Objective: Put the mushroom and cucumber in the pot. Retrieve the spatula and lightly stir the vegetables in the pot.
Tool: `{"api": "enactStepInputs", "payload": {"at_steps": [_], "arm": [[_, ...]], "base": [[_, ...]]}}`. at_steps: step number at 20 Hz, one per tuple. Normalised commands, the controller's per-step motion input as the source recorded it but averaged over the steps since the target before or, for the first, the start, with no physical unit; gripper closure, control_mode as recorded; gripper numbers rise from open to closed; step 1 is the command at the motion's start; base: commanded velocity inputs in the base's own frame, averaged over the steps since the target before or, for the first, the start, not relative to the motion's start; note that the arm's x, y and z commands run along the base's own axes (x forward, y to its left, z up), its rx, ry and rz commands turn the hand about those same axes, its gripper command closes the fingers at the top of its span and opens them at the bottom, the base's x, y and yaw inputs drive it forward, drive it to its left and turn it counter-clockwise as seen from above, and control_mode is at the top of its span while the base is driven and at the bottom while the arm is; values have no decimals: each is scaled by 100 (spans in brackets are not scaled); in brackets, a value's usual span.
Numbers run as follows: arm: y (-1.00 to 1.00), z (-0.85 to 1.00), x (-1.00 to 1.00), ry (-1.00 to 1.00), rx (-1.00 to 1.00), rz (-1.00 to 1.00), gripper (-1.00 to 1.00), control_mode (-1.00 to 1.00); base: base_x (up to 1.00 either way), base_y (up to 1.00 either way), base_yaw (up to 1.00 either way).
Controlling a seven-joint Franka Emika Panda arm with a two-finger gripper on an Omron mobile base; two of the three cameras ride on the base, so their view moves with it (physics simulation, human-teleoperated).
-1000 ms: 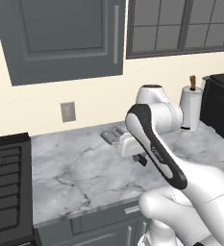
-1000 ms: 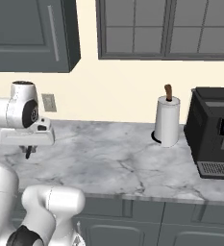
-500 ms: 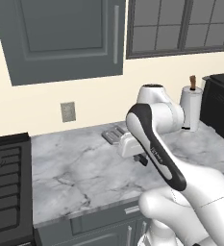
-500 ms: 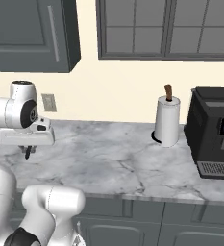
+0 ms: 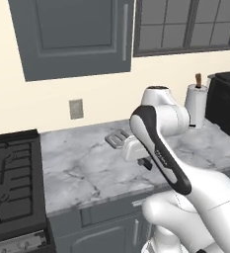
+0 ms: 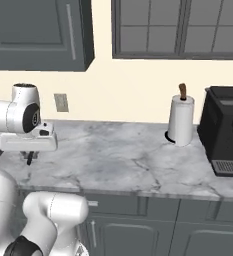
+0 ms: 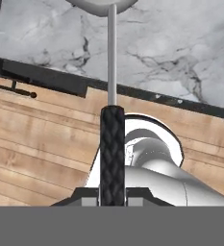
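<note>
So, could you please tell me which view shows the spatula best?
The hand view: the spatula runs up its middle, black handle at the bottom between the gripper tips, thin metal shaft rising to the blade at the top edge. In the left base view the blade pokes out beside the arm; the right base view doesn't make it out clearly.

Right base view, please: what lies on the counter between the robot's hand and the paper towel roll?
Nothing: in the right base view the marble counter is bare between the hand and the paper towel roll.
</note>
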Motion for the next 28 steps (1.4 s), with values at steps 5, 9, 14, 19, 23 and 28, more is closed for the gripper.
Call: {"api": "enactStepInputs", "payload": {"at_steps": [5,9,14,19,23,28], "arm": [[0,0,0,0,0,0,100,100],[0,0,0,0,0,0,100,100],[0,0,0,0,0,0,100,100],[0,0,0,0,0,0,100,100],[0,0,0,0,0,0,100,100],[0,0,0,0,0,0,100,100]], "base": [[-35,78,3],[-1,99,0],[0,97,0],[7,75,0],[52,53,0],[31,36,4]]}}
